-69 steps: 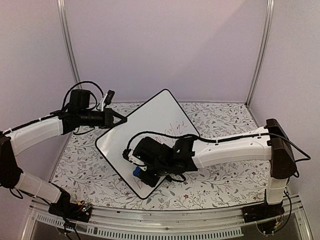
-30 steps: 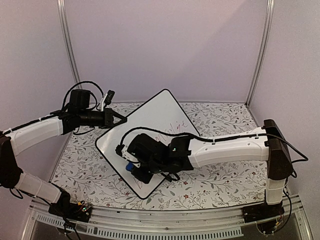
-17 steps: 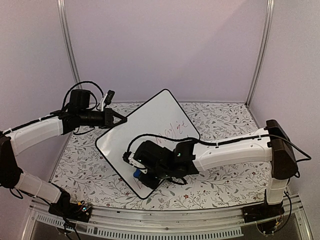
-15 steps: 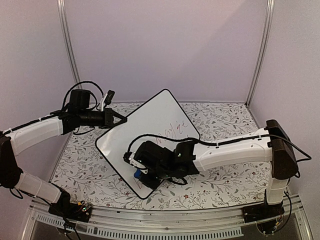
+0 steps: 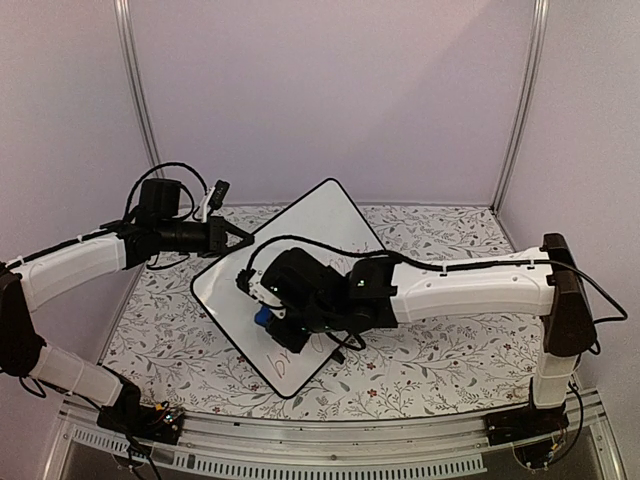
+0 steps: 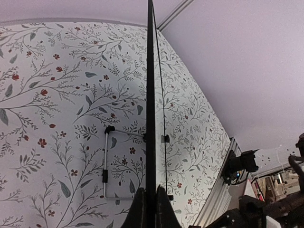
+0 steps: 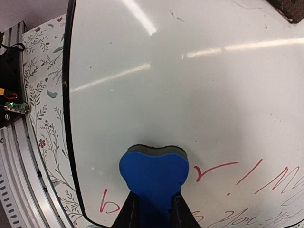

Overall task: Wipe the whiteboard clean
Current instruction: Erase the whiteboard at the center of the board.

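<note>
Floral bench carried the whiteboard at left of centre. Left jaws pinched its black rim; right jaws pinched a blue eraser against its face, beside red writing

Floral tbl cloth, alu rail

Top view high, wide; wrist views close; whiteboard shared

— Left gripper?
— Held out level from the left side, elbow bent, jaws pinched tight.
— Right gripper?
— Stretched far across leftward, wrist tipped down, fingers clamped.
</note>
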`<state>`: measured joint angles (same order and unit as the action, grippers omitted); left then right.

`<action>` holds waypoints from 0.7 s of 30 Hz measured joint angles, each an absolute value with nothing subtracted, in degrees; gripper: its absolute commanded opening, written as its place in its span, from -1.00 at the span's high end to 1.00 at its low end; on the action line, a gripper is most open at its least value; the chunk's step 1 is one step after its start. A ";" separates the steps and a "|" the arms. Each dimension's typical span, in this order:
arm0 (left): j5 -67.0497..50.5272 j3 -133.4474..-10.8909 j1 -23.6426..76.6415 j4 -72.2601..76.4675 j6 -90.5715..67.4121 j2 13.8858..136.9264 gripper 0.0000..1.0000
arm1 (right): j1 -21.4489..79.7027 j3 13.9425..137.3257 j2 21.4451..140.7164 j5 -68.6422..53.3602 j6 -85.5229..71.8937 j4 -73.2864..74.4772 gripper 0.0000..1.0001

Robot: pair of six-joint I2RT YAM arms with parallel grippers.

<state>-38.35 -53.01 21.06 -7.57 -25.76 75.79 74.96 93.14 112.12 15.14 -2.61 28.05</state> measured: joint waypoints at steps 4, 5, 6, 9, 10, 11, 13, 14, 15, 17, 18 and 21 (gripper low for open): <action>-38.35 -53.01 21.06 -7.57 -25.76 75.79 1.00 | 73.28 95.42 112.14 15.11 -2.04 27.38 0.93; -38.35 -53.01 21.06 -7.57 -25.76 75.79 1.00 | 72.95 95.98 112.18 15.07 -1.87 27.33 0.93; -38.35 -53.01 21.06 -7.57 -25.76 75.79 1.00 | 72.69 96.55 112.29 15.03 -1.72 27.33 0.93; -38.35 -53.01 21.06 -7.57 -25.76 75.79 1.00 | 72.14 98.26 113.14 14.59 -1.39 26.89 0.93; -38.35 -53.01 21.06 -7.57 -25.76 75.79 1.00 | 71.92 98.37 113.43 14.46 -1.37 26.74 0.93; -38.35 -53.01 21.06 -7.57 -25.76 75.79 1.00 | 71.85 98.37 113.69 14.37 -1.34 26.74 0.93; -38.35 -53.01 21.06 -7.57 -25.76 75.79 1.00 | 71.75 98.21 114.41 14.02 -1.39 26.76 0.93; -38.35 -53.01 21.06 -7.57 -25.76 75.79 1.00 | 71.72 98.06 114.69 13.69 -1.45 26.81 0.93; -38.35 -53.01 21.06 -7.57 -25.76 75.79 1.00 | 71.68 97.67 114.85 13.28 -1.50 26.79 0.93; -38.37 -53.01 21.06 -7.57 -25.76 75.79 1.00 | 71.61 96.79 114.85 12.64 -1.65 27.05 0.93; -38.35 -53.01 21.06 -7.57 -25.76 75.79 1.00 | 71.59 96.44 114.85 12.23 -1.76 27.03 0.93; -38.35 -53.01 21.06 -7.60 -25.74 75.79 1.00 | 71.55 95.94 114.83 11.38 -2.20 26.72 0.93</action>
